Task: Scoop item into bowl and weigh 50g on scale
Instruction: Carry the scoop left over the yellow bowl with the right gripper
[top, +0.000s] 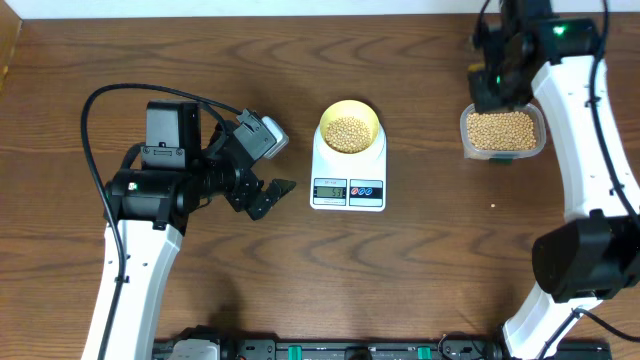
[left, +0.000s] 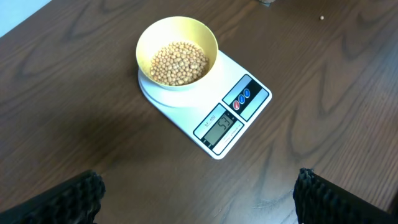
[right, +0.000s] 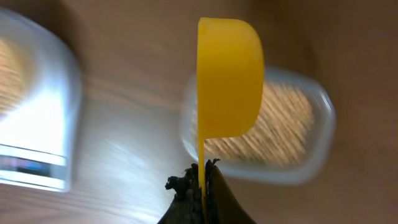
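Two claws: left claw (top: 262, 197) gapes wide, centre-left; right claw (right: 203, 177) pinches scoop (right: 229, 81) above tub (top: 503, 132), upper right; bowl (left: 148, 38) of beans (left: 180, 62) sits on scale (left: 186, 111).

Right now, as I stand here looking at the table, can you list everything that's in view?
bowl: one, pale yellow, on top of the scale
beans in bowl: many, tan, covering the bottom
scale: one, white, table centre, display lit
tub: one, clear plastic, right of the scale
beans in tub: many, tan, nearly filling it
scoop: one, bright yellow, above the tub
stray bean: one, tan, on the table below the tub
table: one, dark brown wood
left end effector: one, black, open, empty, left of the scale
right end effector: one, black, shut on the scoop's handle
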